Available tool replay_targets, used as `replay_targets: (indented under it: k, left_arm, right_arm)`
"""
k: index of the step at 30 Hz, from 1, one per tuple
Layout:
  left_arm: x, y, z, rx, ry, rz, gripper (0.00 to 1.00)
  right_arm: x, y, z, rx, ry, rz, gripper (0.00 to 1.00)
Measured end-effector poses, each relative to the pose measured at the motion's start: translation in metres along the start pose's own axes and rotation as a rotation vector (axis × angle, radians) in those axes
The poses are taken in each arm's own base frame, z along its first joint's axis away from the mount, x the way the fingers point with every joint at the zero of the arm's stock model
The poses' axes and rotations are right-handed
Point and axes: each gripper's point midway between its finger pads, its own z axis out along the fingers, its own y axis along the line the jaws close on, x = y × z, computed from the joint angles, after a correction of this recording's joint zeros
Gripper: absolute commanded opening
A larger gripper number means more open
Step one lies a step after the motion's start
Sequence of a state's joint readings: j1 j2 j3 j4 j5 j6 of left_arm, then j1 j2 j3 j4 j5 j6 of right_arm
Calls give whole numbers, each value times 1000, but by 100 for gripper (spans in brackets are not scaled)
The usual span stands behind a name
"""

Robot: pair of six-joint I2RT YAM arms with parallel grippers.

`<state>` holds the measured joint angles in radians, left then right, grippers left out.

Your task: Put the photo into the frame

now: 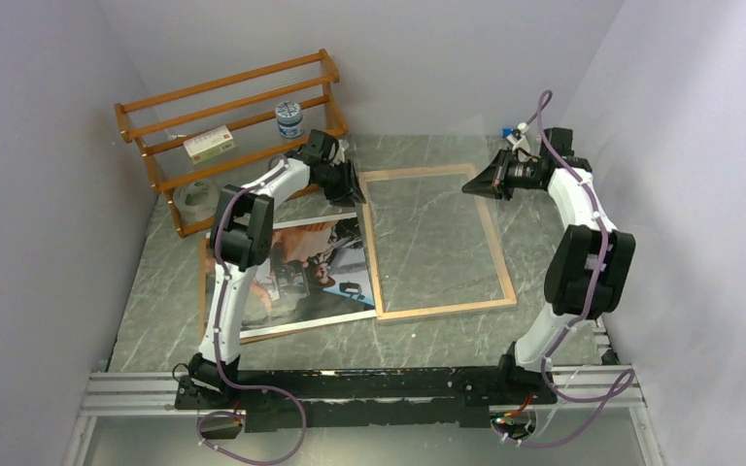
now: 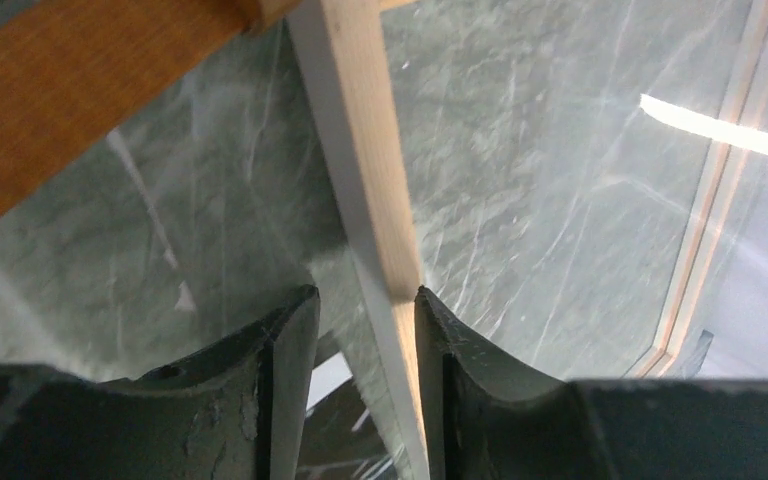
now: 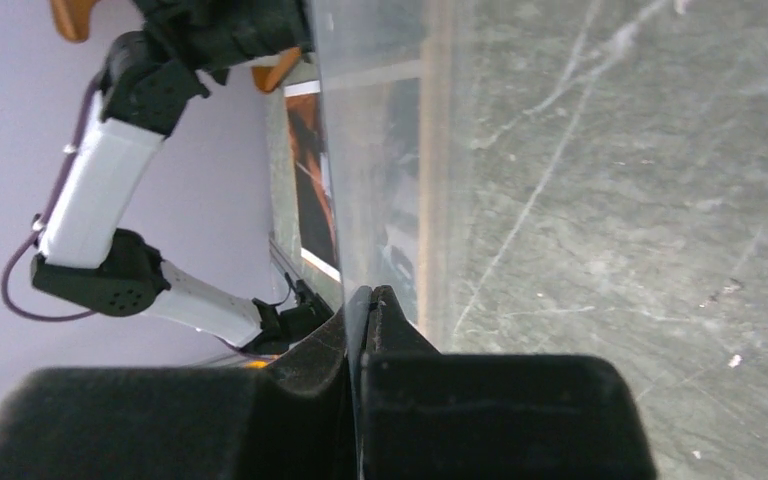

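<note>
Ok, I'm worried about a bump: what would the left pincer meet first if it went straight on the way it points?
The left pincer would meet the frame, whose pale rim already sits between its fingers; past that, what comes next is unclear, as is the depth.
</note>
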<state>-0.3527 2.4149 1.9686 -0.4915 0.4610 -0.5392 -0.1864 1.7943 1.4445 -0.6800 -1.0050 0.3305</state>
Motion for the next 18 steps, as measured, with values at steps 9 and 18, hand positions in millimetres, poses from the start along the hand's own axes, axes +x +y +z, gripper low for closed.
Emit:
replay_targets:
  k: [9,18]
  left_arm:
    - [16,16,-37,-100,13,-54,58]
    - [-15,10,-93,-164,-158,-26,70]
  right_arm:
    - [5,75,-22,-101,-44,-77,0]
    - [27,133,-3,-212,14,-121,0]
